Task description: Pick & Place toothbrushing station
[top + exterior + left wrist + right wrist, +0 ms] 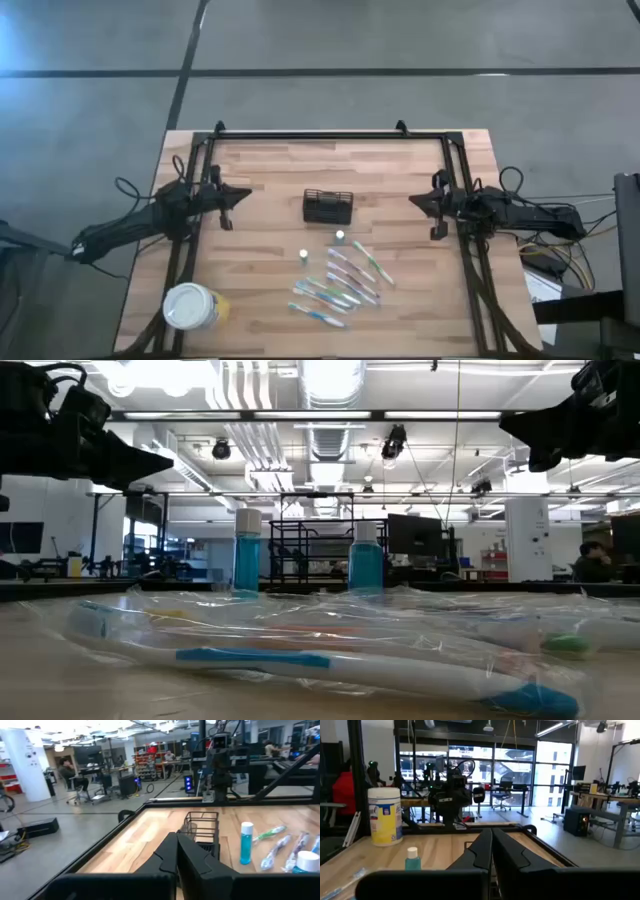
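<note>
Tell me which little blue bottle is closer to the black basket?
The blue bottle right below the black wire-mesh basket is closer. The other blue bottle stands farther away, nearer the white-lidded tub.

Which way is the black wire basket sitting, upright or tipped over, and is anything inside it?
Upright and empty: in the high view the wire basket shows its open top, with bare wood visible through the mesh.

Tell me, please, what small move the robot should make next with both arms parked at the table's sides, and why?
Probably open the right gripper and ease it toward the small black wire-mesh basket. Both grippers are shut and empty, the left gripper about as far away on the other side, and the basket stands untouched mid-table, apart from the wrapped toothbrushes and two small blue bottles.
</note>
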You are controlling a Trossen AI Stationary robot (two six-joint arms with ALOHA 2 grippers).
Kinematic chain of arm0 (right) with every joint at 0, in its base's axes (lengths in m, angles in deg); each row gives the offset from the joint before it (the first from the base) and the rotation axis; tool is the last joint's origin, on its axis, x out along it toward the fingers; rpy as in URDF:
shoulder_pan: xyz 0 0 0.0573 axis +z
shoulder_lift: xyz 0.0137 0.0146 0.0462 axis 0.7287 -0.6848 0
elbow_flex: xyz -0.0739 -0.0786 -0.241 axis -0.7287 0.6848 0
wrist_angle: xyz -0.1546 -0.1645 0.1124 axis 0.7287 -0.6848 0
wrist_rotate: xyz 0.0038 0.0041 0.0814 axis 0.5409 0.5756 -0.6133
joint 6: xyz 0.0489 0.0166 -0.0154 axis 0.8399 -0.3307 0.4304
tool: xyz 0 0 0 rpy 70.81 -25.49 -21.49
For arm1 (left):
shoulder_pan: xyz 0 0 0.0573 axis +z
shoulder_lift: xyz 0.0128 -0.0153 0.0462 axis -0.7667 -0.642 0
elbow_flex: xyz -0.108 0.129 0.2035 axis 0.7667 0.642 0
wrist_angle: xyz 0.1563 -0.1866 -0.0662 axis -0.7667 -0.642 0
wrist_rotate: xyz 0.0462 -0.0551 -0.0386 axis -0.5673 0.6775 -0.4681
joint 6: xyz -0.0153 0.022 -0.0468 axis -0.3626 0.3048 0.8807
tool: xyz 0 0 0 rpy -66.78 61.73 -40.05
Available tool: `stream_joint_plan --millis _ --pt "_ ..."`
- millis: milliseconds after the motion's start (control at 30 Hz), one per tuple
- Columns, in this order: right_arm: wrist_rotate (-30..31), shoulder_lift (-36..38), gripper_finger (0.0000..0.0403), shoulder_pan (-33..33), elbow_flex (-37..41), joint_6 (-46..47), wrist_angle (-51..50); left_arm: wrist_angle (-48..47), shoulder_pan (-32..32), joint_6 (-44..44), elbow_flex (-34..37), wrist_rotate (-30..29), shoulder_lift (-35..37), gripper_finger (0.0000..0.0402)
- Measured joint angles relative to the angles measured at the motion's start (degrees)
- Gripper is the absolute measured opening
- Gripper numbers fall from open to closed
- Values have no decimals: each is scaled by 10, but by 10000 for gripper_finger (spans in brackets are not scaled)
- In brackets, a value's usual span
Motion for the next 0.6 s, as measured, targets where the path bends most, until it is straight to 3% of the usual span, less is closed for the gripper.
stream_joint_plan --millis 600 --pt "6 -74 8 0 0 32 9 -1 0 1 1 22 -1 5"
